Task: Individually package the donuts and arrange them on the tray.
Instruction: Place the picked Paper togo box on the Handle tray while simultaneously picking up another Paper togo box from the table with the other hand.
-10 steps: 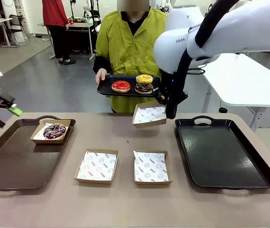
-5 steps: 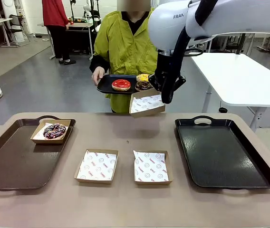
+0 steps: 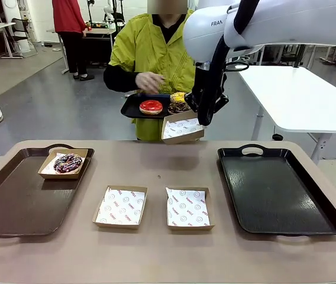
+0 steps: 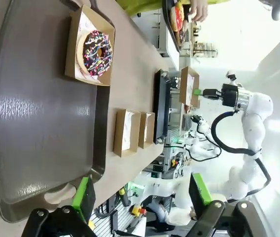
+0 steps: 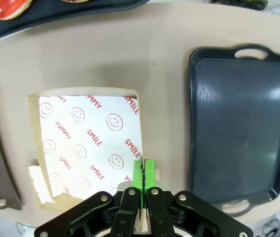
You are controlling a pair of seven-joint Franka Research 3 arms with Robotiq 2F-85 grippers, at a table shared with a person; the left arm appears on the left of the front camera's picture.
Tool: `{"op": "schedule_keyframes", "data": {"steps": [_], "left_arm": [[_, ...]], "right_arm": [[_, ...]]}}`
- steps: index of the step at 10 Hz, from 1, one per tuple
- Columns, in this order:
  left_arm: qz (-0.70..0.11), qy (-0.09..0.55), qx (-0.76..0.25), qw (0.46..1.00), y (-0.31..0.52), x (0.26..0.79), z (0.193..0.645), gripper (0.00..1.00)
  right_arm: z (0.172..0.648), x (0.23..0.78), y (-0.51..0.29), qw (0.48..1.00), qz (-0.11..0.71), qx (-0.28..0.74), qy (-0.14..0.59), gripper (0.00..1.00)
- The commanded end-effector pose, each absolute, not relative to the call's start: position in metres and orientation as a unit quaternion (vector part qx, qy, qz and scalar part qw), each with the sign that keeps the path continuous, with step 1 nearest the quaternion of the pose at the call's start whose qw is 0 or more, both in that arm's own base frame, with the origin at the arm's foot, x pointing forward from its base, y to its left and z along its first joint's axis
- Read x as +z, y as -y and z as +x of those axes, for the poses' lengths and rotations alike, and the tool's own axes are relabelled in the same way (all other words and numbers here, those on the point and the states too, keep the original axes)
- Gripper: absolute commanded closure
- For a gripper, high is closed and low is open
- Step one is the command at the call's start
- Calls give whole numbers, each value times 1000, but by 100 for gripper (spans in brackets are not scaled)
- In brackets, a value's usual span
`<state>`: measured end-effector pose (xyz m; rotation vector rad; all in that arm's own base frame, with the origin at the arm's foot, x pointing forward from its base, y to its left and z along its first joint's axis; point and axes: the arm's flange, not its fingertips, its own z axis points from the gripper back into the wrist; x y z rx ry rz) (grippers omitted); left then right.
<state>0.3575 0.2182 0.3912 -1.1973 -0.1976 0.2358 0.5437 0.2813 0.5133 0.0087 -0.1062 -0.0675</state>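
My right gripper (image 3: 203, 116) (image 5: 143, 170) is shut on the rim of a square cardboard tray (image 3: 183, 128) (image 5: 88, 143) lined with printed paper, held in the air at the table's far edge. Just behind it a person holds a small black tray (image 3: 133, 108) with a red donut (image 3: 151, 106) (image 5: 7, 6), a yellow-sprinkled donut (image 3: 180, 97) and a dark chocolate donut (image 3: 178, 108). The person's other hand (image 3: 150, 81) hovers over them. A drizzled chocolate donut (image 3: 68, 163) (image 4: 97, 52) sits in a cardboard tray on the brown tray (image 3: 20, 204) (image 4: 41, 123). My left gripper (image 4: 141, 197) is open off to the left of that brown tray.
Two empty paper-lined cardboard trays (image 3: 120, 206) (image 3: 187, 207) lie side by side on the table's middle. A large black tray (image 3: 277, 189) (image 5: 238, 123) lies at the right with nothing on it. A white table stands behind on the right.
The right arm lifted the cardboard tray up and toward the person's black tray. The person's free hand came over the donuts. The left gripper left the front view's left edge.
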Motion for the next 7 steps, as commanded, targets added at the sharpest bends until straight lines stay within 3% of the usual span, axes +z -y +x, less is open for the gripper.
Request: {"op": "schedule_keyframes", "data": {"steps": [1,7], "left_arm": [[-557,98,102,818,-210,394,366,0],[-561,93,111,815,-218,391,358,0]], "right_arm": [[551,514,-281,998,-13,-27,57,100],[544,513,-281,998,4,-34,53,100]]}}
